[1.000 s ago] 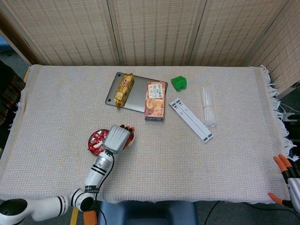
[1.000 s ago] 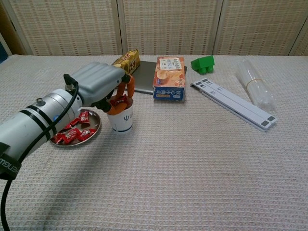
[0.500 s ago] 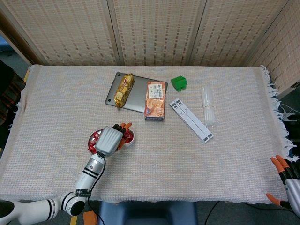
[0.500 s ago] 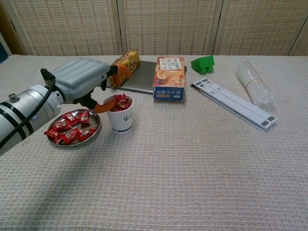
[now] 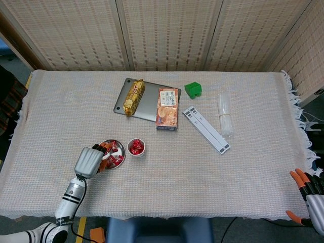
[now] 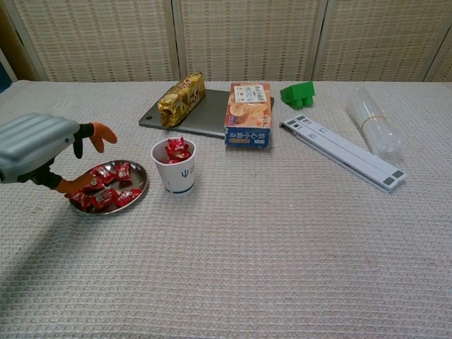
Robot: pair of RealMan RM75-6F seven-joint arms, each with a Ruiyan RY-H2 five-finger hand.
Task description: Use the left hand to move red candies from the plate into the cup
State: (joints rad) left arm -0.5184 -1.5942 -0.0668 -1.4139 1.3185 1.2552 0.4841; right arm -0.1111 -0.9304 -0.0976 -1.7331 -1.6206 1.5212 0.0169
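A small metal plate (image 6: 140,182) holds several red wrapped candies (image 6: 106,192) at the front left of the table. Just to its right stands a white paper cup (image 6: 174,173) with red candies showing at its top. In the head view the cup (image 5: 136,147) sits beside the plate (image 5: 120,147). My left hand (image 6: 34,145) hovers over the plate's left edge with fingers spread and nothing held; one fingertip hangs close to the candies. From above, the left hand (image 5: 88,161) covers the plate's left part. My right hand (image 5: 308,196) stays at the table's front right corner, fingers apart and empty.
A grey laptop (image 5: 148,104) with a gold snack bag (image 5: 134,96) on it lies at the back. Beside it stand an orange biscuit box (image 5: 167,108) and a green block (image 5: 193,89). A white folded stand (image 5: 205,129) and a clear plastic bundle (image 5: 225,113) lie to the right.
My left hand has drawn back left from above the cup to the plate's left side. The cup and its candies are now uncovered. The right hand barely shifted.
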